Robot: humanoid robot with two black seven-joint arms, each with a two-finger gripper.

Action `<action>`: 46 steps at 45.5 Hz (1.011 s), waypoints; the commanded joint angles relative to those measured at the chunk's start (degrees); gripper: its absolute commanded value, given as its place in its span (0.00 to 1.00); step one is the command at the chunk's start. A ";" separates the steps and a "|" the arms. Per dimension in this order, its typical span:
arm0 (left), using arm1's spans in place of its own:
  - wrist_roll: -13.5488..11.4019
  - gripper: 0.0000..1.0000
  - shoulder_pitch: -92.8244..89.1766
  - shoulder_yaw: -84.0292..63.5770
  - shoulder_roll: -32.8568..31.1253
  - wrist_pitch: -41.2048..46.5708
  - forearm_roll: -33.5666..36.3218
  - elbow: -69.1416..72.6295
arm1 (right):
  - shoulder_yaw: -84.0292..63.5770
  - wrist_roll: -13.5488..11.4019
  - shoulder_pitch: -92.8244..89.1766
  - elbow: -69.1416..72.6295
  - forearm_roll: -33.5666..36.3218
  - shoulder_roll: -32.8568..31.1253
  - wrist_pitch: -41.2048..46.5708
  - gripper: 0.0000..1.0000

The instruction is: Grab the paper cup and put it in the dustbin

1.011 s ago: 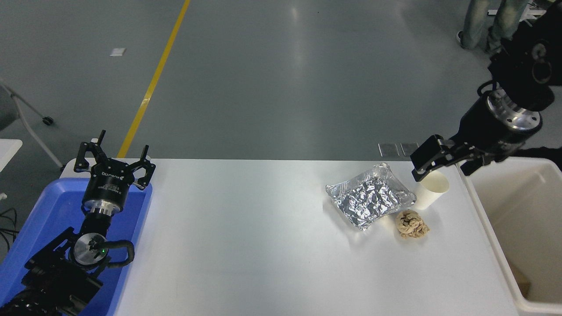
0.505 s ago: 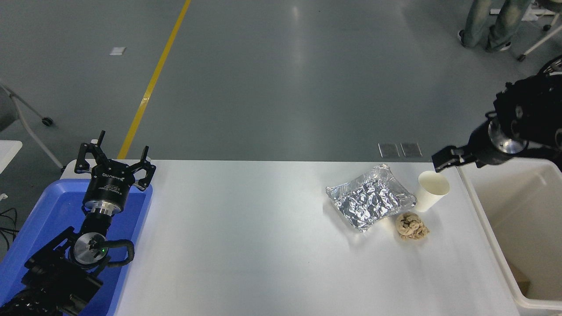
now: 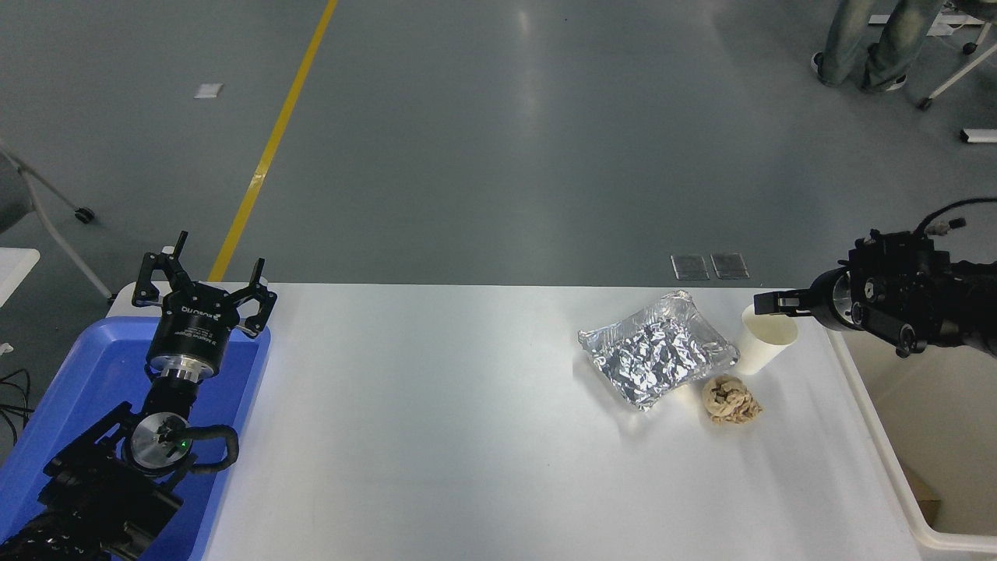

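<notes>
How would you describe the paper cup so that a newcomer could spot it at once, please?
Start at the big cream-white dustbin at the white table's right end. Just left of it sit three bits of litter; the paper cup stands upright farthest right. Unlike the crumpled foil tray and tan paper ball, it is smooth, cream-white and tapered.

Upright paper cup [image 3: 767, 343] beside dustbin [image 3: 872, 425]
</notes>
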 commanded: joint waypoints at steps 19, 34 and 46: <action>0.02 1.00 0.00 -0.01 0.00 0.00 0.00 -0.01 | 2.66 -0.82 -3.88 -0.50 0.12 1.26 -2.41 0.00; 0.02 1.00 0.00 0.07 0.00 -0.09 0.00 -0.01 | 2.14 -0.64 -1.60 0.12 -0.14 1.00 -0.39 0.00; 0.02 1.00 0.00 0.07 0.00 -0.09 0.00 0.08 | -5.06 -0.29 11.48 12.05 -0.85 -4.27 3.04 0.00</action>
